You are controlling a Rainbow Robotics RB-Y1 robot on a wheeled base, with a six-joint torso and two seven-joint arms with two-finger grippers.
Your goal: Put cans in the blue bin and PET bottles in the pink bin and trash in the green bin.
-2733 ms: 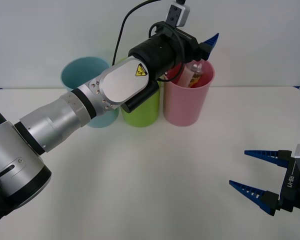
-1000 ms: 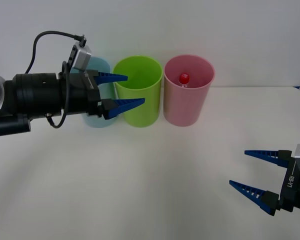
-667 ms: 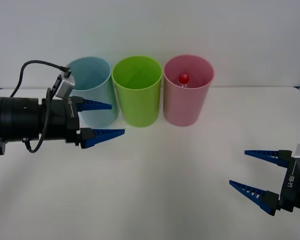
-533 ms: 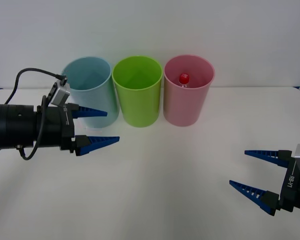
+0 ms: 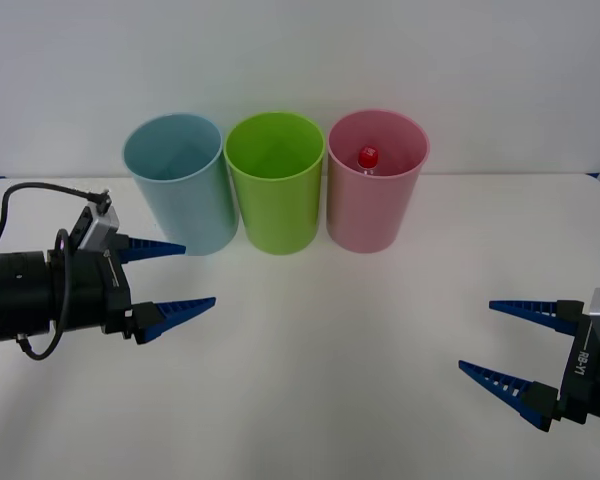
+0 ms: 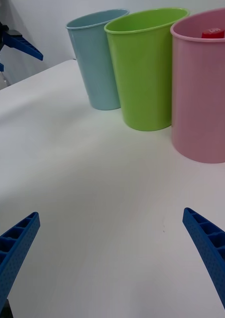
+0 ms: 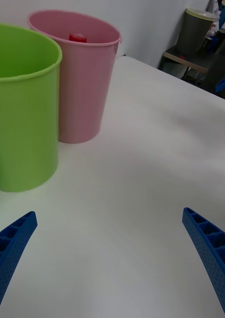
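PET bottle (image 5: 368,158) stands inside the pink bin (image 5: 376,205), with just its red screw cap showing inside the rim in the front view; the same red cap peeks over the pink rim in both wrist views.

At the left of the white table (image 5: 330,350), the left gripper (image 5: 172,277) has its two blue ribbed fingers spread wide apart, holding nothing and touching nothing; its black forearm lies nearly level, reaching in from the left edge with the fingers pointing toward the right, and a grey camera block with a looping black cable (image 5: 20,190) sits on the wrist; the fingertips hang just in front of the blue bin (image 5: 183,190), apart from it.

Along the back of the table the three bins stand upright in a row, close beside one another: the blue bin on the left, the green bin (image 5: 277,195) in the middle, the pink bin on the right; the blue and green bins look hollow as far as their insides can be seen.

At the lower right, the right gripper (image 5: 507,343) is likewise wide open and holds nothing; its fingers point left, raised well over bare table, well apart from the bins.
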